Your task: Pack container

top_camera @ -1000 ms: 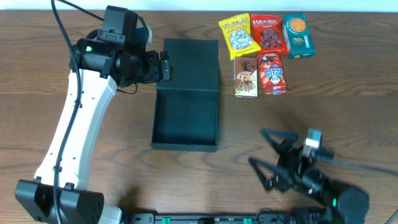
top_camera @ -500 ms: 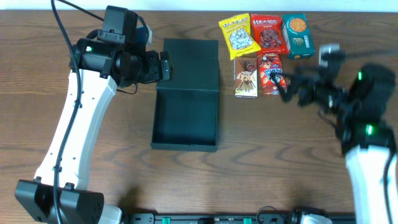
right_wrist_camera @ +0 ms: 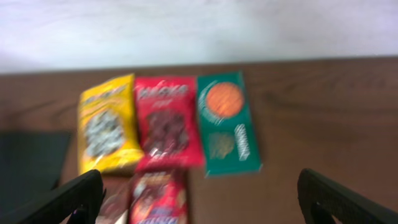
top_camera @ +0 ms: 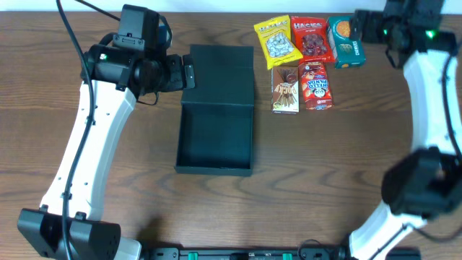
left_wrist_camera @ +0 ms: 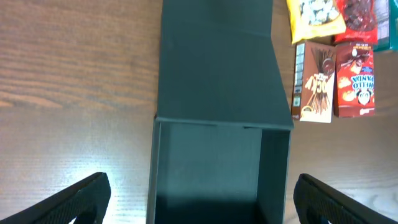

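Note:
The container [top_camera: 216, 141] is a dark teal-black box, open and empty, with its flap lid [top_camera: 221, 72] lying flat behind it. My left gripper [top_camera: 188, 75] is open and empty at the lid's left edge. In the left wrist view the container [left_wrist_camera: 214, 168] lies below between the open fingers [left_wrist_camera: 202, 190]. Snack packets lie to the back right: yellow [top_camera: 277, 41], red [top_camera: 311, 37], teal [top_camera: 345, 41], a brown stick box [top_camera: 284, 89] and a red box [top_camera: 315, 85]. My right gripper [top_camera: 361, 27] is open and empty above the teal packet [right_wrist_camera: 226, 122].
The right wrist view is blurred; it shows the yellow packet [right_wrist_camera: 107, 124], the red packet [right_wrist_camera: 166, 121] and the red box [right_wrist_camera: 155, 199] near the table's back edge, with a pale wall behind. Brown wood table [top_camera: 325, 173] surrounds the box.
My right arm has swung from the front right of the table up to the back right, over the snack packets. My left arm has hardly moved.

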Tool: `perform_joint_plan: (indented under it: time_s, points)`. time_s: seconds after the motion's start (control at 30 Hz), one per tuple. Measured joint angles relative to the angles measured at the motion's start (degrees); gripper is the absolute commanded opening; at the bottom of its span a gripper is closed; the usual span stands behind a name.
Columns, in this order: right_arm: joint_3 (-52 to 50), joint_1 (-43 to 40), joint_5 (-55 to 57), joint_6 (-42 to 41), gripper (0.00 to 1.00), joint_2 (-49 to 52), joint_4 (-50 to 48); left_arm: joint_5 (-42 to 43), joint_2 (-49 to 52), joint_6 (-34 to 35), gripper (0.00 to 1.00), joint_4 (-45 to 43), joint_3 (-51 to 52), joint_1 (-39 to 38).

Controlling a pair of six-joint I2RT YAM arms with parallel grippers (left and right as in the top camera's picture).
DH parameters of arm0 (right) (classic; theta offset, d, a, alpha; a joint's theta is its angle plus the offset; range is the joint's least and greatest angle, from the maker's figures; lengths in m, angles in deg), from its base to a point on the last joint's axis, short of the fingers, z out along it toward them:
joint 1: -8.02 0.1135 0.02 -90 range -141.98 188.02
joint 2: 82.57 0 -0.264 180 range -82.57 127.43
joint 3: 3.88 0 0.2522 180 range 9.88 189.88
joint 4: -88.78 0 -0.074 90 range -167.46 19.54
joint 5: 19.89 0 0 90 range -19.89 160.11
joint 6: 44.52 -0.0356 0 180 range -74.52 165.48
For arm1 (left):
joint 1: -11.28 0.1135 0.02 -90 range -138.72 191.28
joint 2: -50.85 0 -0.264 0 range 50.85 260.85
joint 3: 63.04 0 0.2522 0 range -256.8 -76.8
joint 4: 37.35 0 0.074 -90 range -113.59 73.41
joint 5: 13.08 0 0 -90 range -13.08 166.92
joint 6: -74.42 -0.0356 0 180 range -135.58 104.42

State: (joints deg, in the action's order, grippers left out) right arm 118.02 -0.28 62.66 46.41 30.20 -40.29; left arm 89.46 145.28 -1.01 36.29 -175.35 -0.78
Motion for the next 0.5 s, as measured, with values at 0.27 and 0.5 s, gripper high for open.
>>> perform_joint_plan:
  time_s: [0.27,0.5]
  points:
    - [14.6,0.2,3.2,1.2,0.99,17.0,-0.8,-0.8,0.0,0.0,0.96,-1.9,0.0,0.0]
    - [15.3,1.7,5.6,3.0,0.99,25.2,-4.9,-3.8,0.0,0.0,0.95,-2.3,0.0,0.0]
